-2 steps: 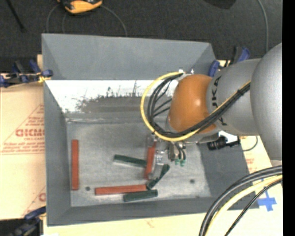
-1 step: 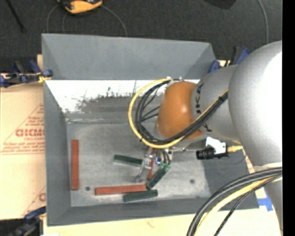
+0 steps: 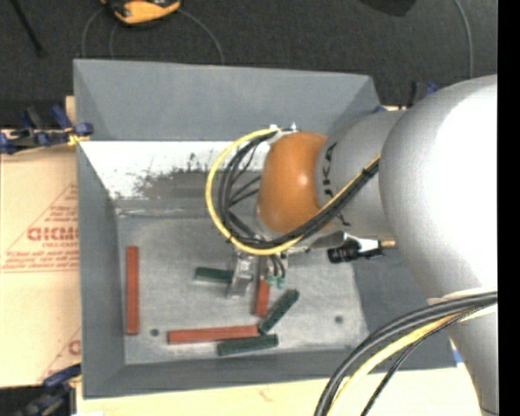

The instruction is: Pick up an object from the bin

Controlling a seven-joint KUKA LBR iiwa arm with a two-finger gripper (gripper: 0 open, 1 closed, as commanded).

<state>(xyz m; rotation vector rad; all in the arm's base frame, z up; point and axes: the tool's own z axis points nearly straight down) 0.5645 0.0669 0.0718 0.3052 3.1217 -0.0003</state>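
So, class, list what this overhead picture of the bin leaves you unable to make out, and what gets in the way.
1. Camera view: the bin floor beneath the orange wrist cover, hidden by the arm.
2. Camera view: the upper end of the short red stick, covered by the end effector.
3. Camera view: whether the dark green stick on its left touches the end effector; too small to tell.

Bare bin floor [image 3: 178, 241] mid-left — red bar [image 3: 211, 335] front
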